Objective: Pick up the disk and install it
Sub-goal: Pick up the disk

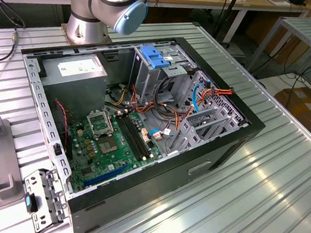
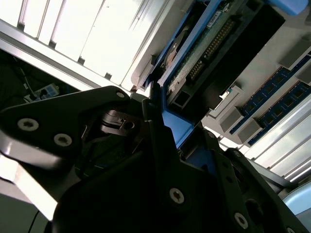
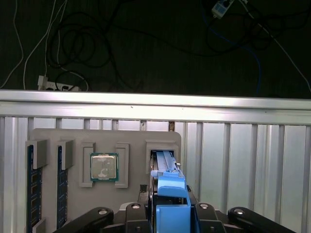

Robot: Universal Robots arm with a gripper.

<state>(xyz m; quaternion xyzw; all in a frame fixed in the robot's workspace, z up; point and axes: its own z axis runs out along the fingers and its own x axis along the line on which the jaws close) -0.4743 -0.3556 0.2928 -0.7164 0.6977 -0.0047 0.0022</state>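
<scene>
While upright in its tray [image 3: 73,138] slot, disk [image 3: 166,167] tight in narrowed claw [image 3: 172,213].

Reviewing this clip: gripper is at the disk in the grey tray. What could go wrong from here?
1. The disk stands on edge in a snug slot of the grey tray; with the gripper at its blue rail, a tilted pull might jam it or drag the tray.
2. The processor in the neighbouring holder could be jolted.
3. Orange cables beside the drive cage may snag the disk.
</scene>
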